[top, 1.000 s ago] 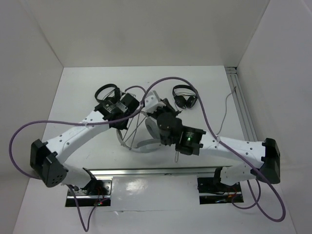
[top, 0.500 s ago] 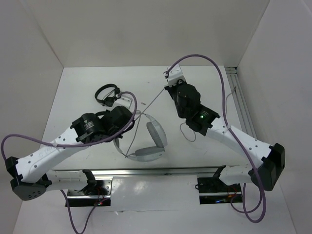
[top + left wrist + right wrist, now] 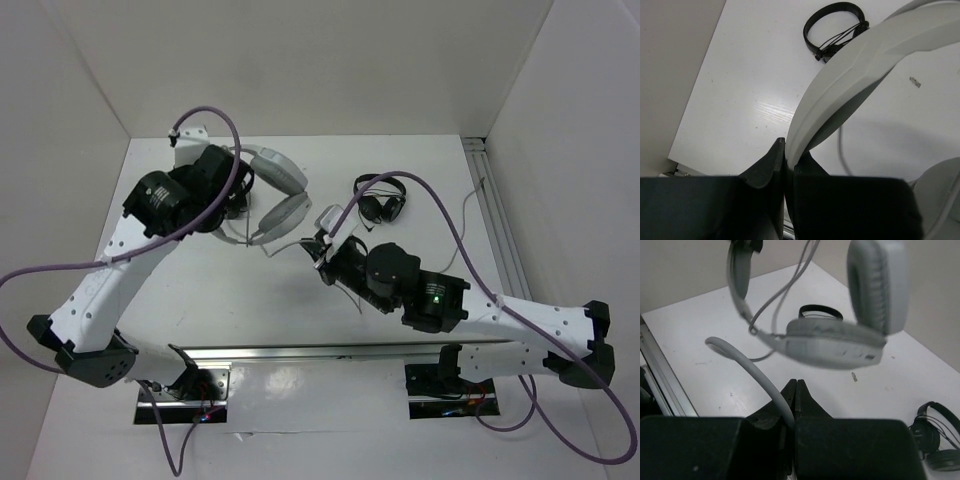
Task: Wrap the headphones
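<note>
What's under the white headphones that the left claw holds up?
Bare white table, a black headset and a stretch of cable. The headphones' band covers whatever else lies beneath.

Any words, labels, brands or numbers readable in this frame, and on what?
None can be read.
Small dark mark on the table: too small and blurred to read.
Nothing legible shows on the headphones.

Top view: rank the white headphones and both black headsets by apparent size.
1. White headphones, though lifted nearer the camera.
2. Right black headset.
Left black headset: hidden behind the left arm here, so unranked.
</note>
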Robot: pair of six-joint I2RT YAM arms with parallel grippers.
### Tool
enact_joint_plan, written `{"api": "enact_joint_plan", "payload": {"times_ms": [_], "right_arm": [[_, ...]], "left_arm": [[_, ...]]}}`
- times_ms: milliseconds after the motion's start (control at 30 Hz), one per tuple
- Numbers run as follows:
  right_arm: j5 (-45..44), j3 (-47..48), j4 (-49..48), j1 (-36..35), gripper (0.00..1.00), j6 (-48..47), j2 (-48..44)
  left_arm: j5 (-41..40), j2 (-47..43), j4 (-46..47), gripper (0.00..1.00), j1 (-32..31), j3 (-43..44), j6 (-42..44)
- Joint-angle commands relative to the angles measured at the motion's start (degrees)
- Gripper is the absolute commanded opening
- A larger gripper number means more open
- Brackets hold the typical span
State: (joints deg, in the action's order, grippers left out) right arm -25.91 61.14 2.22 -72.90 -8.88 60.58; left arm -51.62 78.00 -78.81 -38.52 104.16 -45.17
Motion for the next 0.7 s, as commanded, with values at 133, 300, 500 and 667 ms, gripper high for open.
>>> {"api": "enact_joint_plan", "payload": {"times_ms": [133,300,500,667], "right_arm": [[-0.1,-2.0,3.7,-0.9,0.00,2.3,1.2],[3.4,-0.3,4.9,-1.5,0.00,2.8,-0.7],[12.7,2.0,6.9,-1.5,0.00,4.8,-0.7],[10.5,1.3,8.1,-2.0,0.00,4.8,-2.5]], "left_arm": [[12.4,5.8,9.0,0.00,9.5,11.5,5.3],[9.9,5.7,9.0,0.00,12.2,7.6,3.8],[13.4,3.1,14.0,0.00,17.7,1.5,2.3],[14.4,5.2,14.8,0.00,18.9,-0.4,5.5]]}}
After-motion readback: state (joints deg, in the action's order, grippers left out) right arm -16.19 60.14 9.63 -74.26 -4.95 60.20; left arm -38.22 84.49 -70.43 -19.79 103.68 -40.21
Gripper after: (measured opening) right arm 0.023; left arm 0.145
